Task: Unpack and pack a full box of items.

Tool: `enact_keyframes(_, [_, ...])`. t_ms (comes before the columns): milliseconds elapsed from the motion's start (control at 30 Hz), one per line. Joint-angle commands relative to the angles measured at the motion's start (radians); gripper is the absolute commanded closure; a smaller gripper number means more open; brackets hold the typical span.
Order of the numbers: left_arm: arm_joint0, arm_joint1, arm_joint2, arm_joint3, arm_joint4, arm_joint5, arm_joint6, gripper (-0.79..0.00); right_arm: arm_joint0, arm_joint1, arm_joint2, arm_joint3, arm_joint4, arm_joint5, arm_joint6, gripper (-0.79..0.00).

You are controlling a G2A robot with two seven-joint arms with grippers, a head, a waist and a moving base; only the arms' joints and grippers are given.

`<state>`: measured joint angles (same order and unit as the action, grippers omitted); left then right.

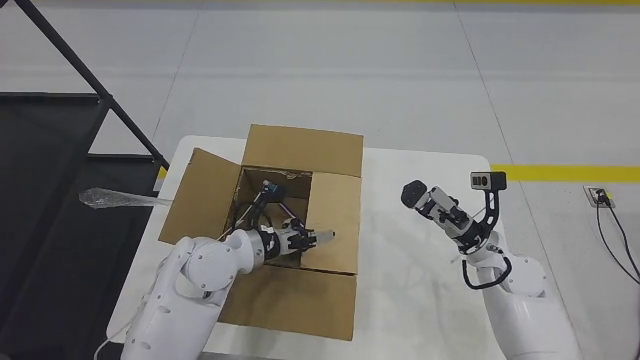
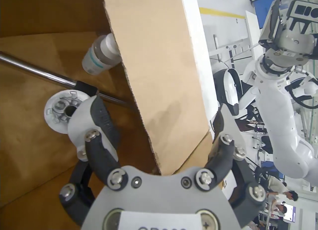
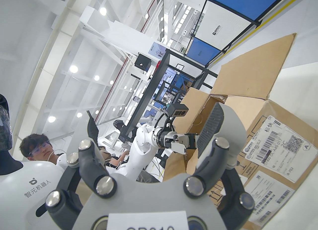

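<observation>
An open cardboard box point(image 1: 303, 150) stands mid-table with its right flap folded in and its other flaps spread. My left gripper point(image 1: 300, 236) is open at the edge of the box's right flap; in the left wrist view that gripper point(image 2: 159, 114) straddles the cardboard flap point(image 2: 154, 54), one finger inside the box and one above the flap. On the box floor lie a small clear bottle with a white cap point(image 2: 99, 54), a metal rod point(image 2: 44, 71) and a white round plastic part point(image 2: 58, 114). My right gripper point(image 1: 413, 195) hangs open and empty above the table, right of the box point(image 3: 251, 116), fingers spread point(image 3: 151, 126).
A long item in clear wrap point(image 1: 120, 200) sticks out past the table's left edge by the box's left flap. A black rack point(image 1: 50, 210) stands left of the table. Bare white tabletop point(image 1: 400, 280) lies between the box and my right arm.
</observation>
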<state>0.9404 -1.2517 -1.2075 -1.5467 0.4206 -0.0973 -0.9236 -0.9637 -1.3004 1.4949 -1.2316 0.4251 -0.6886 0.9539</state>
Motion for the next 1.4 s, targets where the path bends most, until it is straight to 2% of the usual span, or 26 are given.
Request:
enact_keyframes(0, [-0.003,0.0,0.0,-0.002,-0.035,-0.009,-0.003,-0.785,0.002,0.002,-0.001,-0.002,-0.002,0.001,-0.002,-0.785])
enact_keyframes(167, [-0.001,0.003,-0.014,-0.037,-0.098,-0.024,-0.006,-0.785,0.003,0.007,-0.006,-0.007,0.004,0.0,-0.006,-0.785])
enact_keyframes(433, [0.034,0.01,-0.027,-0.159,-0.124,-0.038,0.03,-0.785,0.01,0.014,-0.017,-0.004,0.017,-0.003,-0.008,-0.785])
enact_keyframes(567, [0.049,0.009,-0.005,-0.215,-0.105,-0.055,0.09,-0.785,0.006,0.018,-0.009,-0.007,0.036,-0.022,-0.019,-0.785])
enact_keyframes(700, [0.053,0.001,0.053,-0.236,-0.042,-0.072,0.189,-0.785,-0.014,0.024,0.014,-0.021,0.065,-0.053,-0.029,-0.785])
enact_keyframes(867, [0.036,-0.015,0.133,-0.217,-0.008,-0.084,0.294,-0.785,-0.071,0.034,0.071,-0.059,0.126,-0.118,-0.054,-0.785])
enact_keyframes(1100, [-0.022,-0.043,0.243,-0.139,0.007,-0.095,0.395,-0.785,-0.193,0.05,0.174,-0.136,0.203,-0.201,-0.089,-0.785])
enact_keyframes(1367, [-0.099,-0.081,0.358,-0.013,0.033,-0.068,0.435,-0.785,-0.304,0.066,0.254,-0.196,0.221,-0.205,-0.099,-0.785])
